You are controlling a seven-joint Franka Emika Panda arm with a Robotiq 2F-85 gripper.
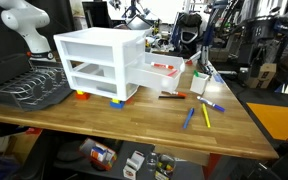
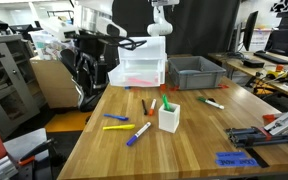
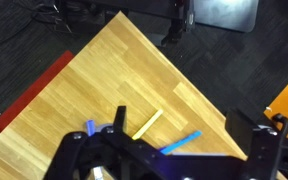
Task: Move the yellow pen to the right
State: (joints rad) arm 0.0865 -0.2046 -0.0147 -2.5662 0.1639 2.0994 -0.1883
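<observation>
Tool [image 3: 169, 155], spread wide and empty, hangs near the table's edge, off to the side of the yellow pen [image 3: 147, 124] lying flat on the surface [image 3: 114, 70].

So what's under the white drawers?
Under the white drawers, small coloured blocks poke out at the near corners: an orange one and a mainly blue one. The drawers cover whatever lies further back, so I cannot see that.
</observation>
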